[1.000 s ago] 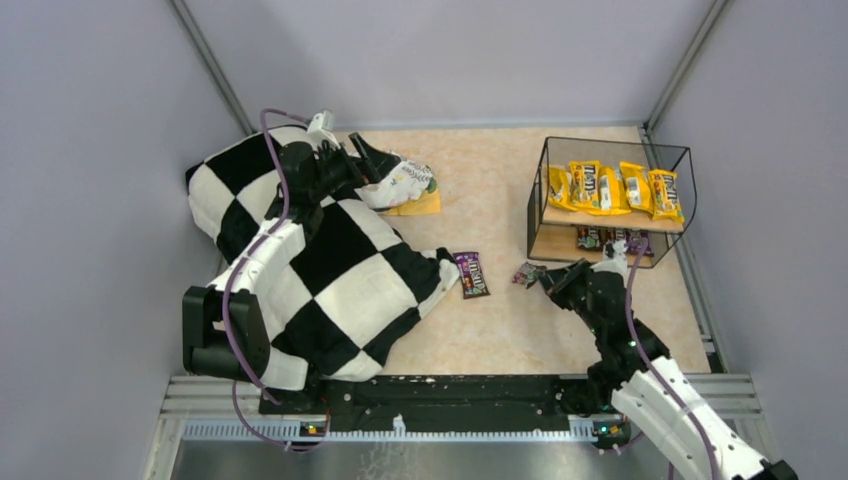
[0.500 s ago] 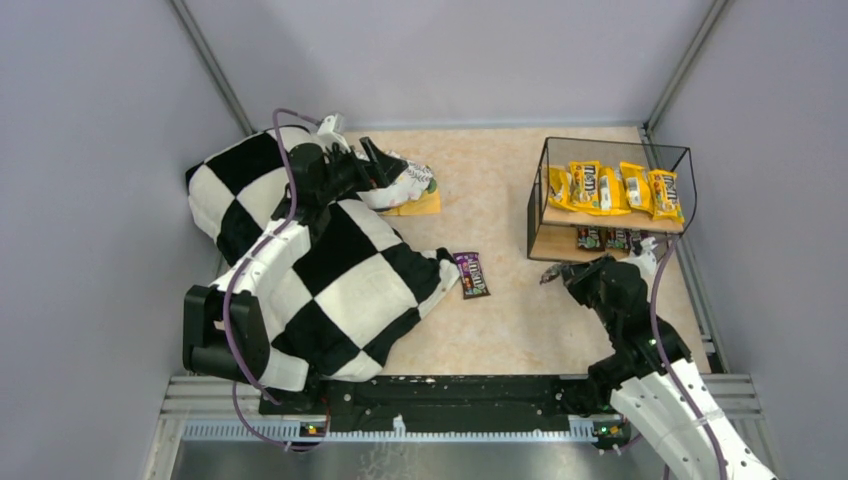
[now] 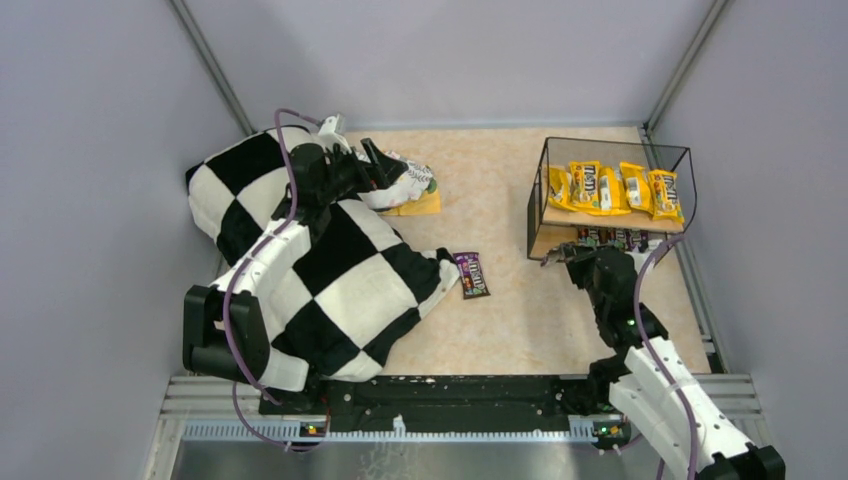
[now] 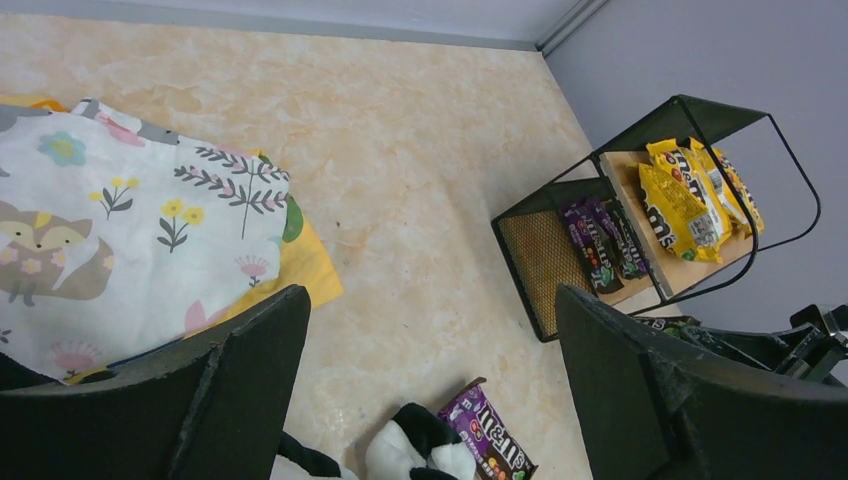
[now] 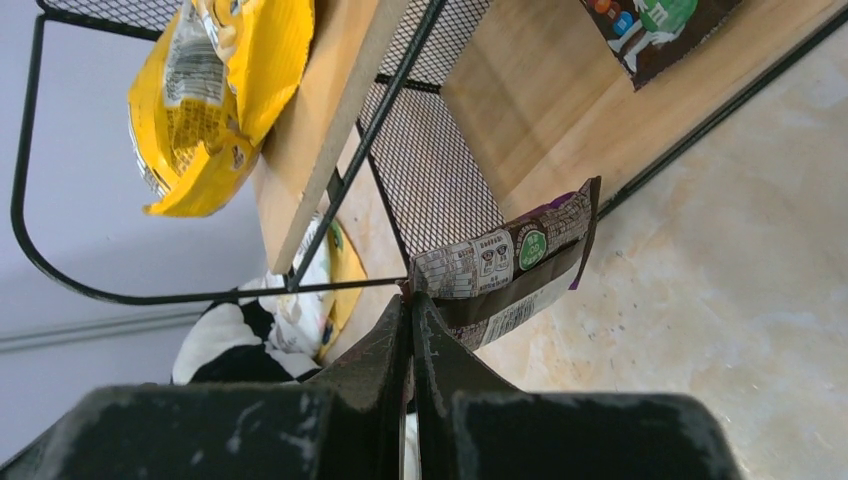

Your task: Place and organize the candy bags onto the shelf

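Low in the top view, the large black-and-white checkered cloth (image 3: 340,270) lies bunched over the left half of the bench (image 3: 500,330), and the left arm reaches up across it. At the cloth's right corner, a loose dark bag (image 3: 472,274) of candy lies flat on the bare bench near the centre of the frame, with the cloth touching it. The left wrist view shows it at the bottom edge.

To the right of it, the right fingers (image 5: 385,360) are pressed together on the corner of the held dark bag (image 5: 505,265). They carry it at the open front of the shelf (image 5: 430,170), by the lower-left corner of the wire frame as the top view shows it. In the right wrist view the packet crosses the front edge of the lower wooden board. Whether it touches the board or the bench I cannot tell.

Further in, a row of dark bags (image 3: 610,238) lies on the lower tier. Several yellow bags (image 3: 610,187) sit side by side on the upper tier, at the right of the frame.

Toward the upper left, the left fingers (image 4: 250,370) are spread wide apart and hold nothing. They hover at the white patterned cloth bundle (image 3: 405,180), which rests partly on a flat yellow-orange piece (image 3: 425,205).
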Tool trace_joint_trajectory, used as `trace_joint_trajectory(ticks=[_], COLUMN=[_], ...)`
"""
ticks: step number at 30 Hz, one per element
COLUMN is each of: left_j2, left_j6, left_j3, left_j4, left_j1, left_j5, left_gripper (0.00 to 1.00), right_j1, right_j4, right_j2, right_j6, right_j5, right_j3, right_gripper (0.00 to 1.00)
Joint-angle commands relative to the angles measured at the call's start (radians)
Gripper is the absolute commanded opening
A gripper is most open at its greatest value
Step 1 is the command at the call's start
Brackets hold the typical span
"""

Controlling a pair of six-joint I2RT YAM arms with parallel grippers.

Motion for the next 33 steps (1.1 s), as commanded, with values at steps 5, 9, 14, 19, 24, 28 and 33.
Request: trace_joint_trajectory(ticks=[5,9,14,19,24,28,33], left_j2=[-0.003,-0.004,-0.005,-0.003,-0.002,-0.003,0.001], left_j6=[-0.002,-0.012,-0.013,-0.020,-0.025,-0.027,-0.025], left_j3=[0.045,0.042,0.042,0.042,0.040,0.039,0.039], left_j4=[0.028,0.036,0.037,0.040,0.043,0.046,0.045], left_j1=[0.004,0.007,0.008,0.013,0.013,0.013,0.013], left_j5=[0.014,0.025,0.025,0.032,0.035,0.037,0.033], left_gripper=[0.99,0.99,0.99,0.98,0.98,0.99,0.98], right_j1=[-0.025,-0.045,-0.046,-0.046,-0.046,-0.046,-0.046], right_j4=[0.190,0.261,0.290,0.277,0.175,0.110,0.126], right_j2=[0.049,0.079,0.141,0.142,0.129,0.161,0.231], right_j6=[0.017,0.028,0.039,0.015,0.032,0.080,0.101], right_j5=[0.102,0.103,0.104,0.133,0.172,0.204,0.200], right_j3=[0.019,-0.014,-0.035,-0.069,-0.081,-0.085,-0.083], right_gripper=[0.00,0.00,0.00,0.00,0.00,0.00,0.00])
